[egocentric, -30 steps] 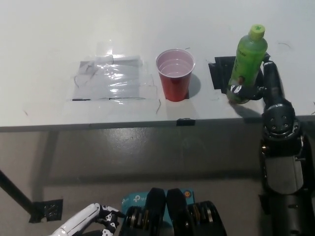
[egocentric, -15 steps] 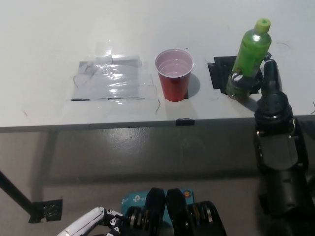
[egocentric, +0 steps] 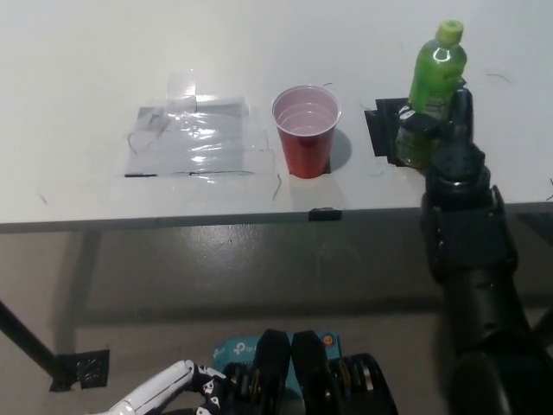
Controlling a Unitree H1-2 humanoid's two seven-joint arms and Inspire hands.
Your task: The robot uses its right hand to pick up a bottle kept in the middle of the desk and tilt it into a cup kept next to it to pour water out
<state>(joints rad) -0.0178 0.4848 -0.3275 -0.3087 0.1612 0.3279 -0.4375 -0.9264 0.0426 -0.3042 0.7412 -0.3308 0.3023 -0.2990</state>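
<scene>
A green bottle [egocentric: 435,79] with a yellow-green cap stands slightly tilted at the right of the grey desk [egocentric: 259,52]. My black right hand [egocentric: 436,130] is shut on its lower part, fingers wrapped around the base, over a black tape patch [egocentric: 385,126]. To the bottle's left stands a red cup [egocentric: 306,130], upright, its mouth open and its inside pale. My white left hand [egocentric: 168,393] rests low at the bottom left, below the desk, fingers apart and holding nothing.
A sheet of clear plastic [egocentric: 194,140] is taped flat on the desk left of the cup. The desk's front edge [egocentric: 216,220] runs across the middle of the picture, with floor below it. A small black tape mark [egocentric: 323,213] sits on that edge.
My right arm has risen and shifted left, carrying the bottle up and a little nearer the cup. The left hand has slid slightly right at the bottom.
</scene>
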